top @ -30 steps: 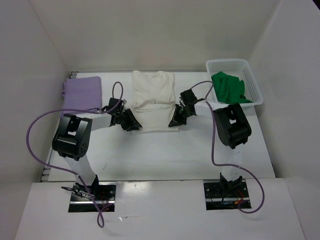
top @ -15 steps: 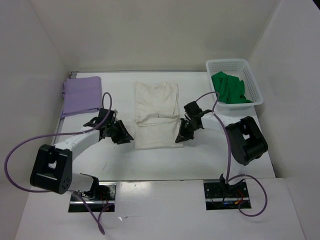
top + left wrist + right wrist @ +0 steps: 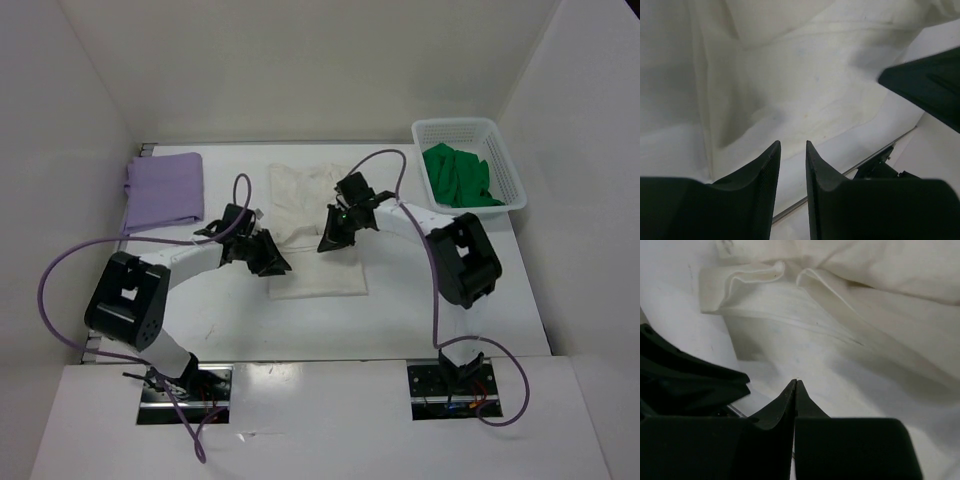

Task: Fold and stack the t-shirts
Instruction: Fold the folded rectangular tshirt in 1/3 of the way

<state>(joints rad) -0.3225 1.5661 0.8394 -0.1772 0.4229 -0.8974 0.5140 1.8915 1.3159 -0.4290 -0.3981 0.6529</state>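
right hand closed (left hand ajar) | over cream t-shirt

On the table, the middle shirt lies at the centre. From there, the folded shirt lies at ten o'clock, by the far left corner. The basket sits at two o'clock, in the far right corner, and the third shirt is inside it. The left gripper is at the middle shirt's nine o'clock edge. The right gripper is over that shirt's middle. The two grippers are near each other but apart.
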